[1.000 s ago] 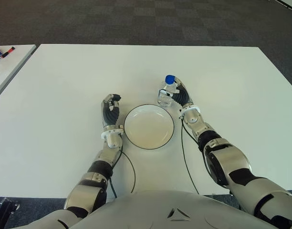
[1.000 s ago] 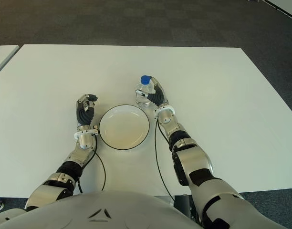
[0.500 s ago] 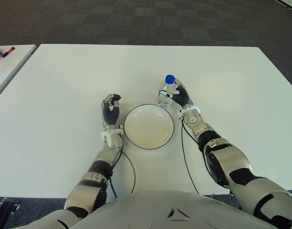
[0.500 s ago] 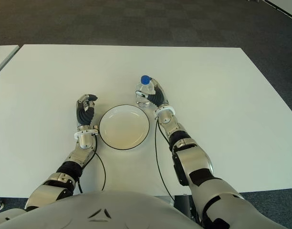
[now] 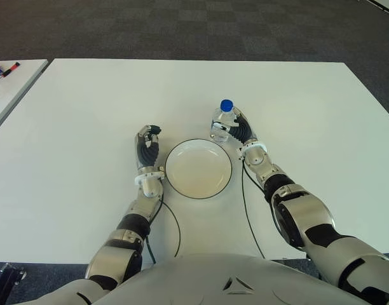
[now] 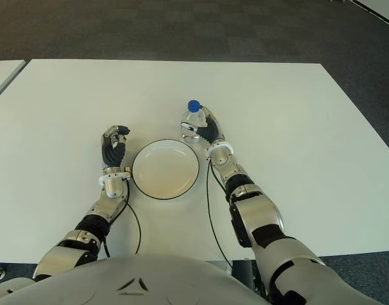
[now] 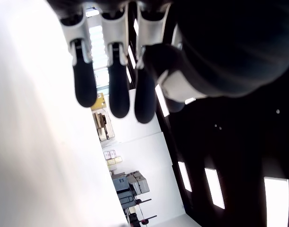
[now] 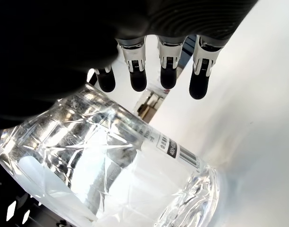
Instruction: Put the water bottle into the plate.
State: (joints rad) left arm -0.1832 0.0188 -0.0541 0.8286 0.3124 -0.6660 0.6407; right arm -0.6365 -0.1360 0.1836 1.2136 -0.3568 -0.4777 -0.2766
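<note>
- Nearest the robot's body, a thin black cable (image 5: 173, 223) loops over the white table (image 5: 74, 127) beside the left forearm, and another runs along the right forearm.
- A little further out, the round white plate (image 5: 199, 169) with a dark rim lies flat on the table between the two arms, with nothing in it.
- The left hand (image 5: 147, 150) shows just beside the plate, on its left side; its fingers (image 7: 110, 90) are curled in toward the palm and hold nothing.
- Beyond the plate's far right edge stands the water bottle (image 5: 222, 123), upright on the table with its blue cap (image 5: 226, 105) on top, just outside the plate's rim.
- The right hand (image 5: 241, 131) is against the bottle's right side. In the wrist view the clear ribbed bottle (image 8: 111, 161) lies right in front of the palm, with the fingertips (image 8: 167, 75) reaching past it, so the hand looks still open around the bottle.
- Far off to the left, a second white table (image 5: 10, 89) carries a few small objects at its edge, too small to make out.
</note>
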